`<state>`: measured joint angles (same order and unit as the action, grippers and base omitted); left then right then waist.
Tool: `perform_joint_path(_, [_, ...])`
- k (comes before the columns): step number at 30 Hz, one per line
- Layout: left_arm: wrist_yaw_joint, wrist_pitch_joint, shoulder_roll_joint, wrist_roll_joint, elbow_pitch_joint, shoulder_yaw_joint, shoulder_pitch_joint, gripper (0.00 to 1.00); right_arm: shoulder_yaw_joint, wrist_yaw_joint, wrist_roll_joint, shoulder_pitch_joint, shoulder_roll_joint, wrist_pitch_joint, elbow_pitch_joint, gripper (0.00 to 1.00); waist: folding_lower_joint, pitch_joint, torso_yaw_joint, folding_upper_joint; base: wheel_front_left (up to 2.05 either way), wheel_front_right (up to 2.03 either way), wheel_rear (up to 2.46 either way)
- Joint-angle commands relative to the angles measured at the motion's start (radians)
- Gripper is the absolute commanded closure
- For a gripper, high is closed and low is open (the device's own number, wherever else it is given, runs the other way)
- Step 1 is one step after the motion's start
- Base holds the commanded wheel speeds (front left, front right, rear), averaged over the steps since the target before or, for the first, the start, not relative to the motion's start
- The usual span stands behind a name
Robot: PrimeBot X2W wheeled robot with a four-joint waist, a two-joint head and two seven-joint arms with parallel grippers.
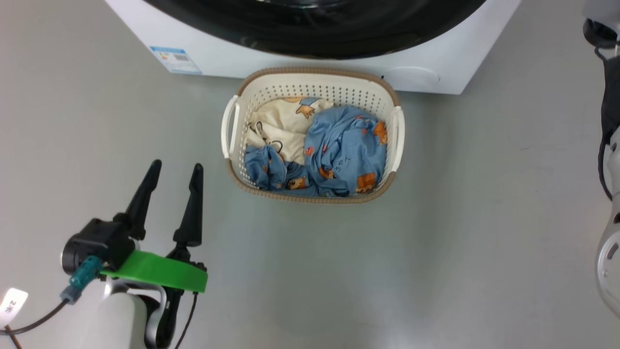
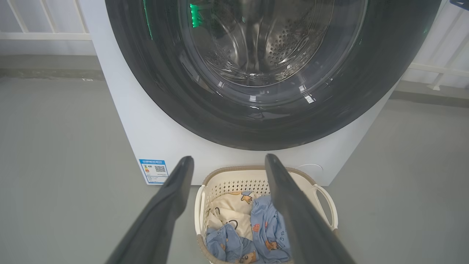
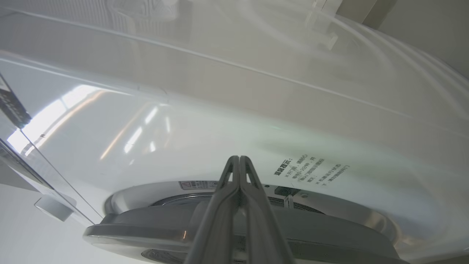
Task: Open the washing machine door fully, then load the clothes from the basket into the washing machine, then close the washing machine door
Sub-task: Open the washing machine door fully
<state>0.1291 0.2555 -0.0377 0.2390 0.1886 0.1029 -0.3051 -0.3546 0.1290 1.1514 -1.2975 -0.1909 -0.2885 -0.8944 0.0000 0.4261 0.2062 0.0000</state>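
Laundry fills the basket [image 1: 315, 71], which stands on the grey floor [image 1: 436, 242] just in front of the washing machine [image 1: 218, 53], below the lower curve of the washing machine door [image 1: 315, 34]. Inside it the clothes [image 1: 346, 150] lie crumpled: the blue bear-print fabric takes the right side and the near end, and the cream piece [image 1: 281, 123] sits at the far left corner. A blue label [image 1: 175, 59] is stuck low on the machine's white front, left of the basket. The left gripper [image 1: 176, 167] hangs over bare floor to the left of the basket, well apart from it, its two dark fingers spread and holding nothing. From the left wrist, the left gripper [image 2: 229, 158] frames the basket [image 2: 234, 183] and clothes [image 2: 262, 220] between its parted fingers, with the door [image 2: 176, 95] above them standing slightly open and the steel drum [image 2: 278, 47] showing through its glass bowl. The right gripper [image 3: 239, 158] has its fingers pressed together, with nothing visible between them, pointing at a glossy white panel with small printed text [image 3: 311, 170]. Beneath it curves a grey rim [image 3: 146, 229], possibly the door's edge, though blur and glare leave that unsure.
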Motion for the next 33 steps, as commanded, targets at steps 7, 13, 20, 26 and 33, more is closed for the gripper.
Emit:
perform_joint_path(7, [0.002, 0.006, -0.016, 0.006, -0.034, -0.034, -0.036, 0.0, 0.028, 0.002, -0.056, -0.087, 0.022, -0.09, -0.003, 1.0, 0.0, 0.036, 0.021, 0.0, 0.0, 0.0, 0.0])
perform_joint_path(13, [0.002, 0.006, -0.014, 0.009, -0.037, -0.032, -0.045, 0.0, 0.028, 0.002, -0.095, -0.114, 0.03, -0.132, -0.017, 1.0, 0.0, 0.052, 0.025, 0.0, 0.0, 0.0, 0.0])
perform_joint_path(20, [0.002, 0.006, -0.013, 0.015, -0.039, -0.028, -0.053, 0.0, 0.011, 0.002, -0.143, -0.147, 0.033, -0.153, -0.041, 1.0, 0.0, 0.073, 0.031, 0.0, 0.0, 0.0, 0.0])
perform_joint_path(26, [0.002, 0.006, -0.013, 0.027, -0.04, -0.025, -0.059, 0.0, -0.015, 0.002, -0.174, -0.143, 0.034, -0.157, -0.052, 1.0, 0.0, 0.083, 0.034, 0.0, 0.0, 0.0, 0.0])
perform_joint_path(33, [0.002, 0.006, -0.013, 0.031, -0.039, -0.022, -0.063, 0.0, -0.042, 0.002, -0.208, -0.142, 0.039, -0.176, -0.073, 1.0, 0.0, 0.092, 0.04, 0.0, 0.0, 0.0, 0.0])
